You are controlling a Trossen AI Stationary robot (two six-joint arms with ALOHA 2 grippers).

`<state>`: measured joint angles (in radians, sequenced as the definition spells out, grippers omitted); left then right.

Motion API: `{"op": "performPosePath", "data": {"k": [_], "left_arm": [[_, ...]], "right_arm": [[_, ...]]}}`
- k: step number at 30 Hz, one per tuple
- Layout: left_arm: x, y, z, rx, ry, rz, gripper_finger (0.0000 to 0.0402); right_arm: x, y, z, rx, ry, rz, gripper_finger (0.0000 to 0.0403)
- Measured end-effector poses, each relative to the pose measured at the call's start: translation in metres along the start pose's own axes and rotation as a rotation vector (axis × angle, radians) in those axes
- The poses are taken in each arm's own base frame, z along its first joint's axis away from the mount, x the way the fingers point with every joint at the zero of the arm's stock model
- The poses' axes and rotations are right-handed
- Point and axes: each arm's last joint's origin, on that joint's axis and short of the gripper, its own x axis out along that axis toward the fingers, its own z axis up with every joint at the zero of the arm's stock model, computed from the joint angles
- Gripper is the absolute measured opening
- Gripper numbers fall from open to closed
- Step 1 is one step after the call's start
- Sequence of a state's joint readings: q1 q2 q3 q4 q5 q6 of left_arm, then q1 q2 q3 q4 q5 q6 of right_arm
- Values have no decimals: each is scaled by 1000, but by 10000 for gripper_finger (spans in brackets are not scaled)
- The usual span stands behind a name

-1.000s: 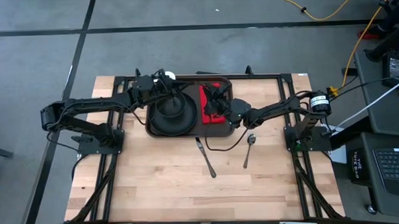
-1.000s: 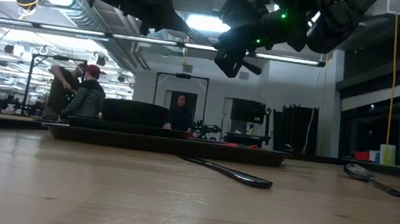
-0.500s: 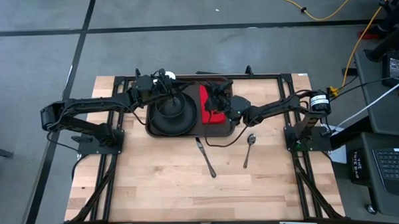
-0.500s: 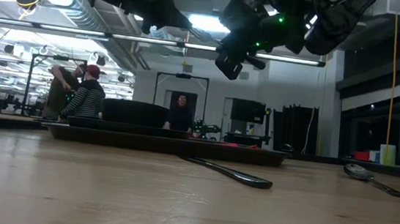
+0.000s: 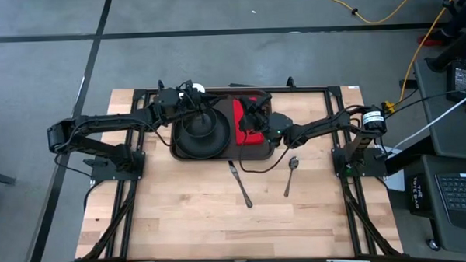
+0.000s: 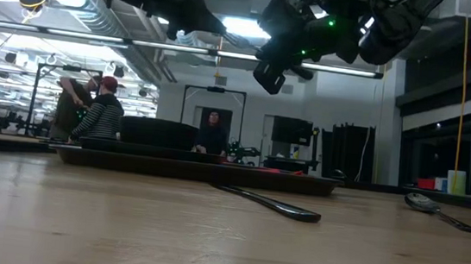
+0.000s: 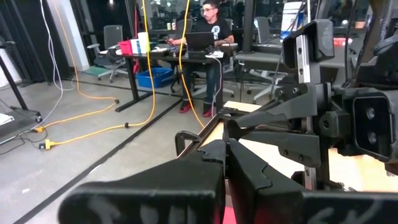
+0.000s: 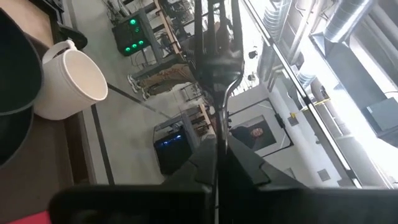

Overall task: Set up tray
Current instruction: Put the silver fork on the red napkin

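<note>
The dark brown tray [image 5: 178,152] lies at the table's far middle, with the black plate [image 5: 204,136] on its left half and the red napkin [image 5: 249,137] on its right half. My right gripper [image 5: 253,115] hovers over the napkin, shut on a metal fork [image 8: 217,56]; in the low view it [image 6: 271,76] hangs well above the tray [image 6: 197,172]. My left gripper [image 5: 193,109] is shut, holds the fork's tine end, and hovers over the plate's far edge. A knife [image 5: 241,185] and a spoon [image 5: 290,174] lie flat on the wood. My right gripper pinches the fork's handle [image 8: 218,124] between its two shut fingers, which lie along the handle. The neck and tines [image 8: 216,25] stick out past the fingertips. The fork is lifted clear of the tray and napkin.
A white mug [image 5: 198,89] stands beyond the tray's far left corner. Bare wood [image 5: 221,225] spreads over the table's near half. The knife [image 6: 272,205] and spoon [image 6: 436,208] lie on the near side of the tray. People stand in the room behind the table.
My right gripper has shifted a little toward the table's far edge above the red napkin, now shut on the fork, so more of the napkin's near part shows.
</note>
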<state>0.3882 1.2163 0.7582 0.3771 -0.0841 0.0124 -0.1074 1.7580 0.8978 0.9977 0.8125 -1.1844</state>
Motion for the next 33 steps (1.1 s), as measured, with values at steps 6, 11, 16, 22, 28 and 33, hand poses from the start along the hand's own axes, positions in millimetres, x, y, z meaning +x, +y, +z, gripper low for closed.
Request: {"op": "performPosePath", "data": {"k": [6,11,16,22,28,33], "left_arm": [[0,0,0,0,0,0,2],[0,0,0,1,2,-6,2],[0,-1,0,-6,1,-27,2],[0,-1,-1,-6,8,-55,21],[0,-3,-2,13,19,-74,66],[-4,-9,0,56,16,-95,104]], "right_arm": [[0,0,0,-3,0,3,20],[0,1,0,5,1,6,19],[0,1,0,24,2,8,15],[-2,1,1,23,8,5,17],[-5,2,4,26,18,-2,17],[-7,2,4,23,54,-15,16]]}}
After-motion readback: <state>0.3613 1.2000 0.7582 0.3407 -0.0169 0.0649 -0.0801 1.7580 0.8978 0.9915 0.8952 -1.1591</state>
